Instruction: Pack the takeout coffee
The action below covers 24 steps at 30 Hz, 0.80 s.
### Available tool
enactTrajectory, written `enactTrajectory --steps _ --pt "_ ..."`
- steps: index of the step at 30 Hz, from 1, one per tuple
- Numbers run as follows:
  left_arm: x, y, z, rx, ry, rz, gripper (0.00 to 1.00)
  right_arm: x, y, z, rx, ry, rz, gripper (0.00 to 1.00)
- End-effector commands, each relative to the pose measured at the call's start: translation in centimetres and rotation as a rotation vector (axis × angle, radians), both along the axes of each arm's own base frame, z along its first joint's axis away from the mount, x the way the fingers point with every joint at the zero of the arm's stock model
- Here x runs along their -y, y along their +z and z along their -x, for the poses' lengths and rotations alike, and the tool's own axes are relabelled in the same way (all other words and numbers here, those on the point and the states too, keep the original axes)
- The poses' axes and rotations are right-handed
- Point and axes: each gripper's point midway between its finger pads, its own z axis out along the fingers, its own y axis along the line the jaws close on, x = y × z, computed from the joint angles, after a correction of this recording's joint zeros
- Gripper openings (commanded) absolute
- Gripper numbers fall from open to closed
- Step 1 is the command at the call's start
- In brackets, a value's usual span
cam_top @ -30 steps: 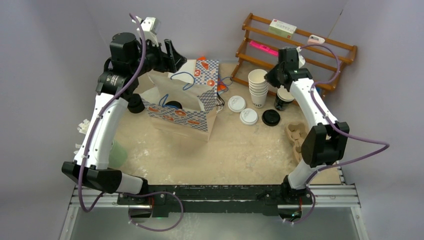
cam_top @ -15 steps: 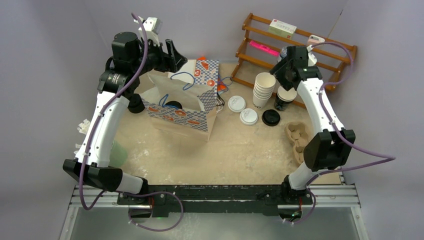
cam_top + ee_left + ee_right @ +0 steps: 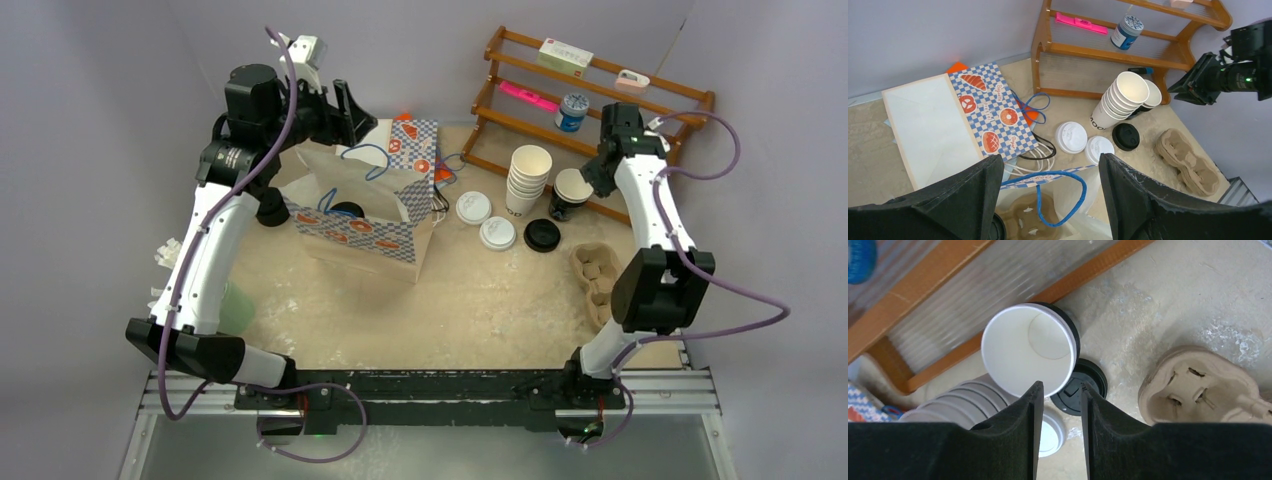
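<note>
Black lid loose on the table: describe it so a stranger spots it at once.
Find the wooden rack at the far right corner, with a stack of white cups in front. Beside the stack lie two white lids, then the black lid: rightmost, nearest the cardboard carrier, the only dark one.

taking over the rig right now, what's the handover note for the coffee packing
Left gripper: jaws wide open, empty, above the open bag.
Right gripper: jaws apart, empty, over a lidless cup by the wooden rack.
Done: one black-lidded cup seems to sit in the bag.
To do: loose black lid lies on the table near that cup, which is neither lidded nor packed.
</note>
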Motion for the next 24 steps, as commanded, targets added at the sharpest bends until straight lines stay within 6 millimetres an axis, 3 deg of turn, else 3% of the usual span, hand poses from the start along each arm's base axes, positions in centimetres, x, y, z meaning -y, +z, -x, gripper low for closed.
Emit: enactTrajectory --steps 1,11,20,24 --pt "0.7 1.6 1.0 0.048 -0.033 0.023 0.73 0.4 -1.9 -0.3 -0.056 -0.037 0.012 0.35" --pt "0.4 1.2 1.1 0.043 -0.022 0.008 0.73 1.1 -3.5 -1.6 -0.092 -0.043 0.042 0.35" --pt "0.6 1.0 0.7 0.036 -0.024 0.009 0.74 1.2 -2.9 -1.3 -0.088 -0.041 0.049 0.00" --pt "0.7 0.9 0.6 0.033 -0.030 0.014 0.73 1.0 -2.0 -1.2 -0.067 -0.041 0.038 0.00"
